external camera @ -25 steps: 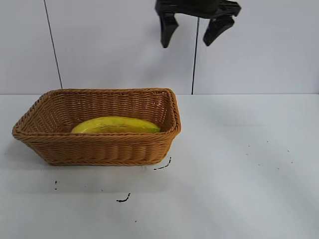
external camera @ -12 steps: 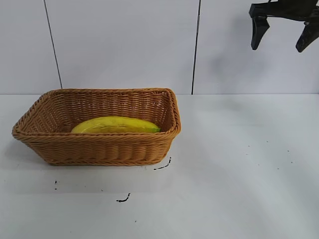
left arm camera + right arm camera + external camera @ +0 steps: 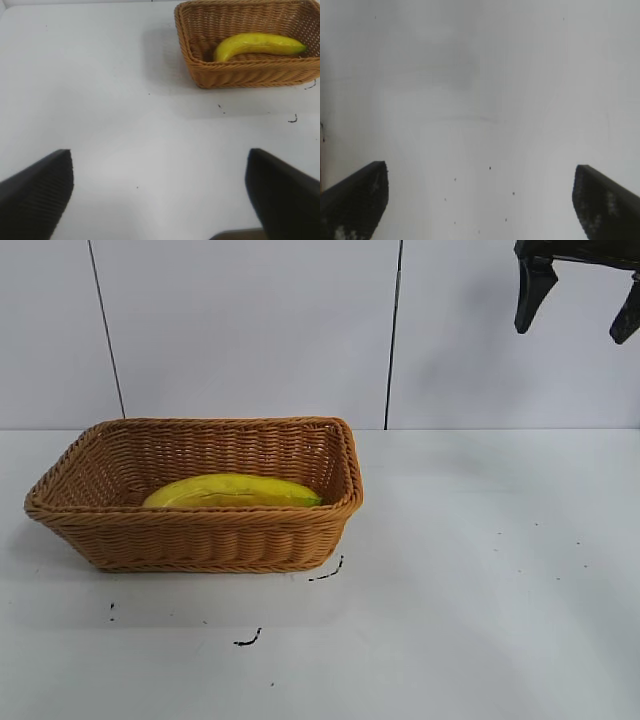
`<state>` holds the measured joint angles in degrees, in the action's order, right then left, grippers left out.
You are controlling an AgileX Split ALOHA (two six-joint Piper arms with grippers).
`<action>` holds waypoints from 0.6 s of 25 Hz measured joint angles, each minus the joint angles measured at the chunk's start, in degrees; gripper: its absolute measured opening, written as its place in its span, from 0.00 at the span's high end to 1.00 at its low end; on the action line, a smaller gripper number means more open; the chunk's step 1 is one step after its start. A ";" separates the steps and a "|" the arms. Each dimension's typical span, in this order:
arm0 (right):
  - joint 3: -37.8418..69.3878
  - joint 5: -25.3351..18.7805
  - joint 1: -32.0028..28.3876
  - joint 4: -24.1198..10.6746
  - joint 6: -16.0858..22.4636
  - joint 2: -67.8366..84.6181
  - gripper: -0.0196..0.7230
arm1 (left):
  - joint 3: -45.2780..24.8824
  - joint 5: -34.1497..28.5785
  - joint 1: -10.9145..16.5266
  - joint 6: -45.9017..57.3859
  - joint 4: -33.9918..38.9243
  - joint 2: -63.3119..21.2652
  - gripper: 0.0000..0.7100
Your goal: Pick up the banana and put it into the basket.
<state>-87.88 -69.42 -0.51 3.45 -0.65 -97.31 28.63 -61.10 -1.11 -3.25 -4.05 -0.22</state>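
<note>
right gripper (image 3: 578, 302) now moved to the upper right, jaws spread wide and empty, banana (image 3: 232, 490) lying in basket (image 3: 200, 540), left gripper (image 3: 160, 192) parked, open

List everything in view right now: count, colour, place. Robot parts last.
basket: 1, tan-orange wicker, on the table at the exterior view's left
banana: 1, yellow with greenish ends, lying inside the basket
table: 1, white, carries the basket; small dark specks and marks in front of and to the right of the basket
wall: white panels with thin dark vertical seams, behind the table
left gripper: 1, black, open and empty, low over bare table, facing the basket from a distance
right gripper: 1, black, open and empty, high at the exterior view's top right, well clear of the basket
</note>
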 joint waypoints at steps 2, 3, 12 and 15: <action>6.56 0.05 0.00 0.21 -0.69 5.57 0.04 | 0.00 0.00 0.00 0.00 0.00 0.00 0.02; 10.09 0.04 0.00 0.28 -1.51 8.57 0.04 | 0.00 0.00 0.00 0.00 0.00 0.00 0.02; 36.77 0.46 0.00 0.34 -4.44 32.54 0.04 | 0.00 -0.01 0.00 0.00 0.00 0.00 0.02; 44.90 4.14 0.00 0.47 -4.44 40.75 0.04 | 0.00 -0.01 0.00 0.00 0.00 0.00 0.02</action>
<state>-42.99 -65.28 -0.51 3.92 -5.09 -56.56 28.63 -61.11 -1.11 -3.25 -4.05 -0.22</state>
